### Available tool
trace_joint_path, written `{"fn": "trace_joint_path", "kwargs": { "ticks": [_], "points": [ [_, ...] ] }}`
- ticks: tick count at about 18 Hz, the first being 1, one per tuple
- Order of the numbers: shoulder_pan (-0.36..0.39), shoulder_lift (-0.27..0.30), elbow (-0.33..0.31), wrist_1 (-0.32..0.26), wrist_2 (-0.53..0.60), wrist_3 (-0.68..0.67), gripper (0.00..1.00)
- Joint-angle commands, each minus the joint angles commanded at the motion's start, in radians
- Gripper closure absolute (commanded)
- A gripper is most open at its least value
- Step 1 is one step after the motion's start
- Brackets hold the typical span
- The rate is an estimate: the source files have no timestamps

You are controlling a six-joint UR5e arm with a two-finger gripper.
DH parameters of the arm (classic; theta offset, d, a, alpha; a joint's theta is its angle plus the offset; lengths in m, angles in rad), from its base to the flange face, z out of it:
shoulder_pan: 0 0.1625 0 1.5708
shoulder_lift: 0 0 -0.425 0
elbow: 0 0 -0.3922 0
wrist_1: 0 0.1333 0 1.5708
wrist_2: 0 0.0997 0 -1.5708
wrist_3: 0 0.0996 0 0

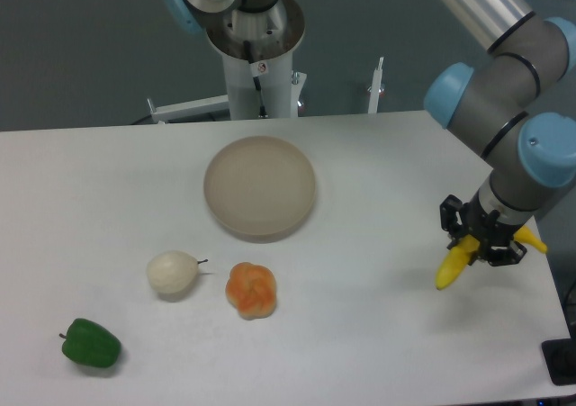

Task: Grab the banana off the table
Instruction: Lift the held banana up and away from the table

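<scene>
Gripper (487,240): black two-finger unit at far right of the table, pointing down; fingers clamped on the banana approx mid-length, one finger each side of it.
Banana (453,266): bright yellow, glossy, held tilted w/ one end sticking out lower left of the fingers and the other end poking out at upper right behind the gripper body. Lower tip is well above the surface; not touching. Faint shadow under it.
Table (378,334): flat matte white top, fills most of the view; banana is near its right edge, well apart from all other items.
Arm (504,109): grey tube segments w/ light blue joint caps, coming in from upper right and bending down to the gripper.
Bowl (260,187): beige, round, shallow, sits centre-rear of table, nothing visible inside.
Orange fruit (251,289): lumpy, in front of the bowl, slightly left of its centre.
White fruit (172,273): pale, roundish, small dark stem pointing right; just beside the orange fruit on its left, not touching.
Green pepper (91,343): near front-left corner, apart from the rest.
Robot base (256,46): white pedestal behind the table's rear edge, centre-left.
</scene>
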Motion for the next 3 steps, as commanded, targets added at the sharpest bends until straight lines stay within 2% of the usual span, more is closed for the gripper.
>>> {"fn": "trace_joint_path", "kwargs": {
  "ticks": [3],
  "points": [
    [-0.001, 0.002, -0.009, 0.002, 0.0, 0.011, 0.76]
  ]
}}
